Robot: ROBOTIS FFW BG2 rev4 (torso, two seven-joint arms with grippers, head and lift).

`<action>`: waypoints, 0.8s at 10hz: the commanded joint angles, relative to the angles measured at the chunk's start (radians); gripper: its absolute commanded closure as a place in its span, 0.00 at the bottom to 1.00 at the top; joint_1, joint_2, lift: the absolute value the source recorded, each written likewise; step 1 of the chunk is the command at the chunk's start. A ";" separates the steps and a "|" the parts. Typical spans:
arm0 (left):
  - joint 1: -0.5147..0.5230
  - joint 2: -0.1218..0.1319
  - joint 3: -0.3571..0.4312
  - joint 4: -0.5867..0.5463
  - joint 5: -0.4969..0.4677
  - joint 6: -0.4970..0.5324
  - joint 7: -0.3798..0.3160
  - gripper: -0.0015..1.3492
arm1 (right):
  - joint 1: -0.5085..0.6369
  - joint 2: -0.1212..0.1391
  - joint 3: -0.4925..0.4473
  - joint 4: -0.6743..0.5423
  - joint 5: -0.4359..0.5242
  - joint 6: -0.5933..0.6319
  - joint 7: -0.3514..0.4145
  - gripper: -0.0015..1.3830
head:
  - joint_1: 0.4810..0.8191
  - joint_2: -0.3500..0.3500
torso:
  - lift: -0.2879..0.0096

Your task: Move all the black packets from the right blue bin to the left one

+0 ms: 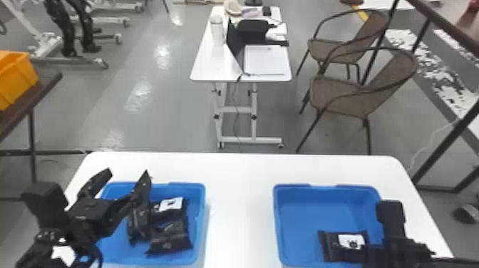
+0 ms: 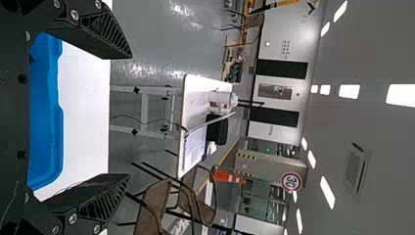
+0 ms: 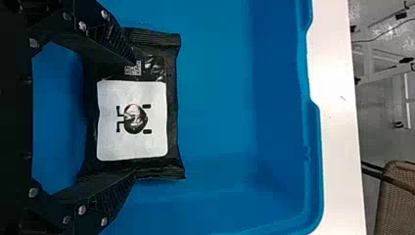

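Packet [image 3: 172, 122] with black-printed white label [image 3: 110, 142] in right blue bin [image 1: 303, 221], right fingers [image 3: 105, 36] spread over it, left fingers [image 1: 142, 185] spread

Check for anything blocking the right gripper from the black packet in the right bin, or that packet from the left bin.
Nothing visible stands between the right gripper and the black packet. On the way across, the facing walls of the right bin and left bin intervene, and the open left gripper hovers over the latter.

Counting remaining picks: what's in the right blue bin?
Visible in the right blue bin: one black packet, label up, partly covered by the right hand, fingers open. Anything beneath it or behind the hand is hidden.
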 commanded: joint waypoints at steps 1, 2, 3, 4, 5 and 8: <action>0.001 -0.003 0.000 0.001 0.000 -0.001 0.000 0.13 | -0.009 0.000 0.017 0.025 0.015 -0.016 0.005 0.19 | 0.63 0.54 | 0.97; 0.001 -0.003 0.000 0.001 0.002 -0.003 0.000 0.13 | -0.007 0.000 0.022 0.029 0.014 -0.038 0.013 0.32 | 0.63 0.54 | 0.97; 0.002 -0.003 0.000 0.001 0.002 -0.005 0.000 0.13 | -0.001 0.002 0.022 0.033 0.009 -0.062 0.027 0.71 | 0.63 0.54 | 0.97; 0.002 -0.003 0.002 0.002 0.002 -0.005 0.000 0.12 | 0.020 0.008 0.019 0.016 -0.005 -0.105 0.027 0.91 | 0.63 0.55 | 0.97; 0.002 -0.003 0.002 0.004 0.005 -0.003 0.000 0.12 | 0.042 0.023 -0.003 -0.003 -0.014 -0.135 0.027 0.93 | 0.63 0.56 | 0.97; -0.001 -0.003 0.006 0.001 0.017 0.003 0.000 0.13 | 0.092 0.037 -0.039 -0.089 -0.025 -0.168 -0.001 0.93 | 0.63 0.56 | 0.97</action>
